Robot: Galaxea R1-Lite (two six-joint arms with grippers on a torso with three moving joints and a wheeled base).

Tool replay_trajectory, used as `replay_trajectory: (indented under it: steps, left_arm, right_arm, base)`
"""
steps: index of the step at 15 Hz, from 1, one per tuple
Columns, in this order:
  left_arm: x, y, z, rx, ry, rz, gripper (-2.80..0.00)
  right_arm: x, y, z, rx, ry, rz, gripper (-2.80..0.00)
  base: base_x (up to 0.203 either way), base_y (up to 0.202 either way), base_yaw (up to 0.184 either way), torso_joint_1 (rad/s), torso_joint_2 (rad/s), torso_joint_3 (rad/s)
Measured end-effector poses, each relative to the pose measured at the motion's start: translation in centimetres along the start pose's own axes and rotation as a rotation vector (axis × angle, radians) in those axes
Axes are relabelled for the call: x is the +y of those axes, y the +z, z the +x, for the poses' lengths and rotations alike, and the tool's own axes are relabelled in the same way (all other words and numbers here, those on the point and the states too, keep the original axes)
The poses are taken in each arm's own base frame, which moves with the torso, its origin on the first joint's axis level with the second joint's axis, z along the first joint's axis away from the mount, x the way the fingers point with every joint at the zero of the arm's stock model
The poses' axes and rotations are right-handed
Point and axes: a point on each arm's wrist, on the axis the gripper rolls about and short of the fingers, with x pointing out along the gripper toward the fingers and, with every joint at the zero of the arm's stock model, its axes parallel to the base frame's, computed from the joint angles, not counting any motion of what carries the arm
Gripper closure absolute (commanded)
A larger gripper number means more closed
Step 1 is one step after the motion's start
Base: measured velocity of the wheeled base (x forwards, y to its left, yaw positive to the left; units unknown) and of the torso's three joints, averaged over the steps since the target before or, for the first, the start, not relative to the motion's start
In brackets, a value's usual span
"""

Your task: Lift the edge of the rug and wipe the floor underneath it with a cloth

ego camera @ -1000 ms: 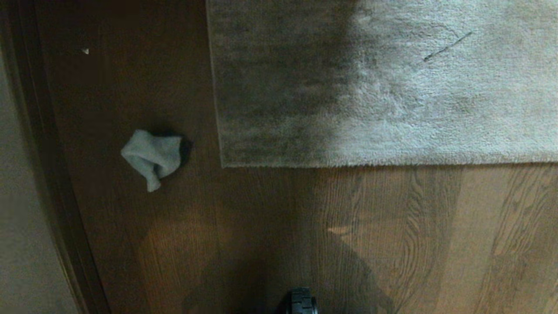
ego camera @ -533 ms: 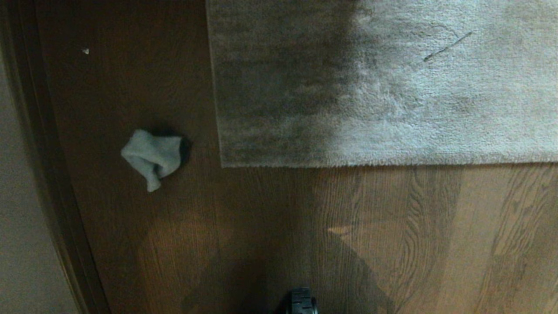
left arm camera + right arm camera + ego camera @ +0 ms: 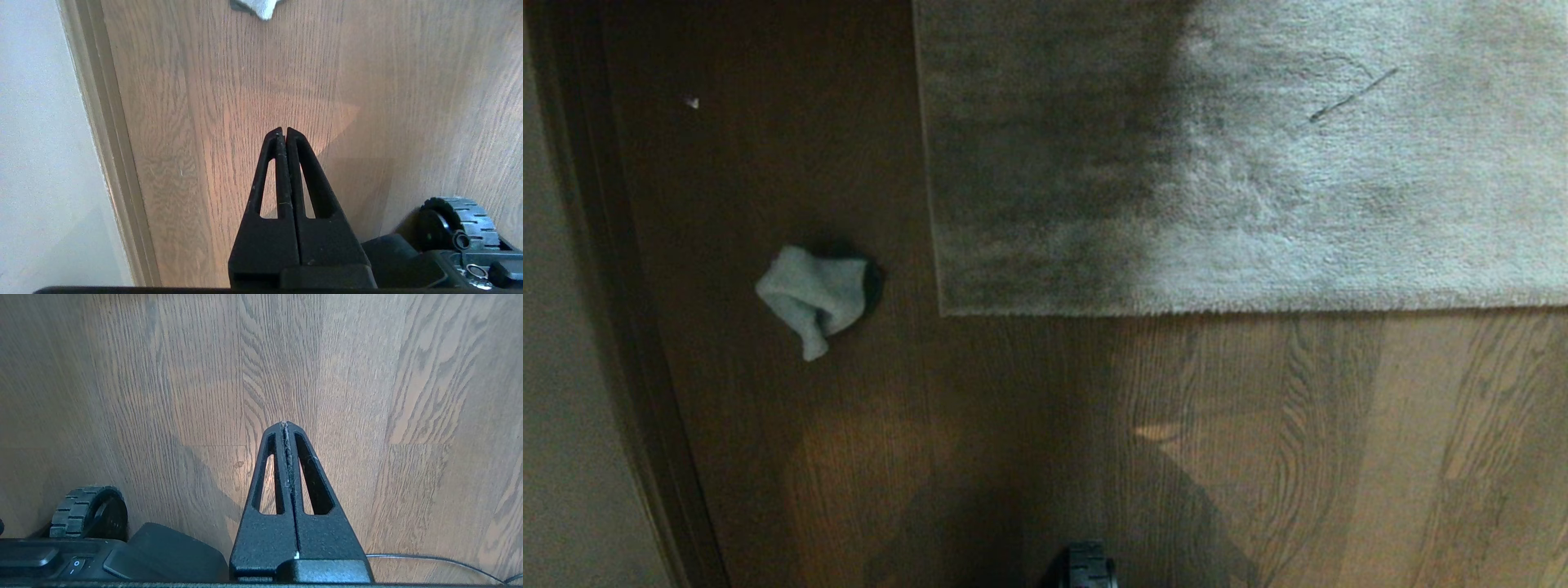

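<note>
The left gripper (image 3: 282, 131), a pair of black tapered plastic fingers, is clenched with its tips pressed together on nothing; it hangs above the brown wood-grain plank floor (image 3: 229, 81), near a pale skirting board (image 3: 106, 134) along a white wall (image 3: 36, 122). The right gripper (image 3: 285, 424) is likewise pinched closed and empty, over bare planks; a thin dark cable (image 3: 429, 561) trails on the floor close by. Black ribbed wheels of the robot's base show beside each one – (image 3: 457, 220) and (image 3: 88, 512).

Further out, the small fuzzy pale grey-blue cloth (image 3: 813, 298) lies crumpled on the floor, well apart from both grippers; just beside it, to its right in the head view, sits the square corner of the light grey shaggy rug edge (image 3: 943, 306) – flat on the floor, its near border running straight across; a thin dark strand (image 3: 1352, 95) lies on the pile.
</note>
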Motion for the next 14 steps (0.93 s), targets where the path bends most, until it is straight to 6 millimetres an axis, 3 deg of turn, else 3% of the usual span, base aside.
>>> replay_trajectory:
  steps: [14]
  left_arm:
    - [0.0,-0.02,0.0,0.001,0.002,0.003,0.0]
  right_arm:
    - [0.0,0.0,0.0,0.0,0.0,-0.001,0.0]
  base:
    - [0.0,0.0,0.0,0.002,0.0,0.199]
